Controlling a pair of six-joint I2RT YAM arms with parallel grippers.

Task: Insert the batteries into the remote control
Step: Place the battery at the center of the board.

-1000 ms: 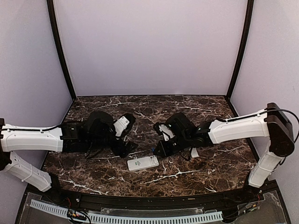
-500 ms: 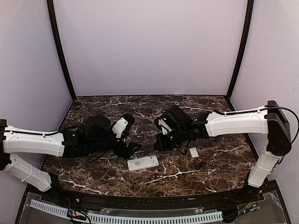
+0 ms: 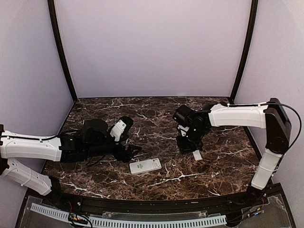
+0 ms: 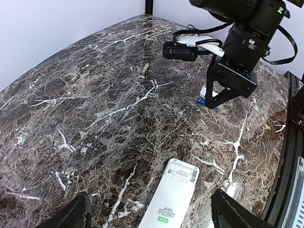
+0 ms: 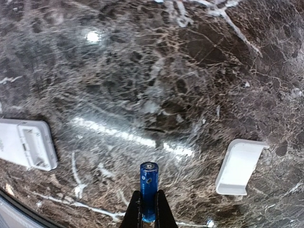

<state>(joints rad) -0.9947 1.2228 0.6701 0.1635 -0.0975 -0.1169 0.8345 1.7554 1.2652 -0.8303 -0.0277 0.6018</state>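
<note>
The white remote control [image 3: 145, 166] lies flat near the table's front, back side up, with its open battery compartment [image 4: 183, 172] at the right end. It also shows in the right wrist view [image 5: 26, 145]. My left gripper [image 4: 151, 194] is open wide, well above the table, with nothing between its fingers [image 4: 71, 216]; in the top view it [image 3: 133, 152] sits just left of the remote. My right gripper [image 5: 148, 192] is shut on a blue battery [image 5: 148, 187], held above the table right of the remote [image 3: 186, 146]. A second small battery [image 4: 145, 70] lies farther back.
The plain white cover plate [image 3: 197, 155] lies on the dark marble table [image 3: 156, 114] just right of my right gripper, also in the right wrist view [image 5: 240, 166]. Purple walls close the back and sides. The raised front edge [image 3: 142, 197] runs below the remote.
My right arm has swung right and back, away from the remote, carrying the battery. My left arm has barely moved. The remote has not moved.
</note>
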